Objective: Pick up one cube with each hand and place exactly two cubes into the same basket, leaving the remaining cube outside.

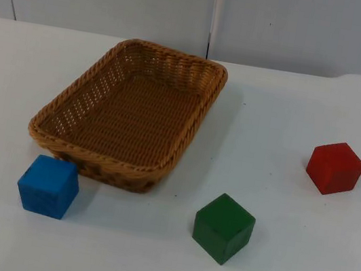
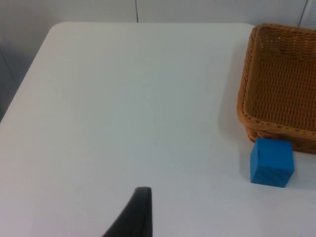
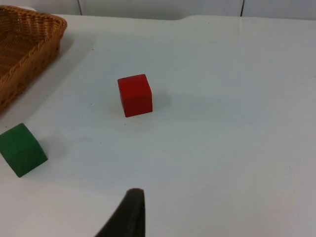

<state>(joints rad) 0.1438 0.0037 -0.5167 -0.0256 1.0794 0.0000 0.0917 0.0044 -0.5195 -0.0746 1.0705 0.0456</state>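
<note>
Three painted wooden cubes sitting on the white tabletop (image 1: pixel 297 264): blue cube (image 1: pixel 48 185) touching the woven brown wicker basket (image 1: pixel 188 133) at its near corner, green cube (image 1: pixel 223 227) near its front, red cube (image 1: pixel 335 167) well apart to the right. Left claw and right claw waiting above; cannot tell whether spread or closed.

White table (image 1: pixel 297 264) bears basket (image 1: pixel 192 127), blue cube (image 1: pixel 49 185), green cube (image 1: pixel 223 227), red cube (image 1: pixel 335 167).

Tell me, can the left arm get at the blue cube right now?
Probably yes. The blue cube sits on open table just in front of the basket, top and outer sides uncovered. Only the basket side is tight.
</note>
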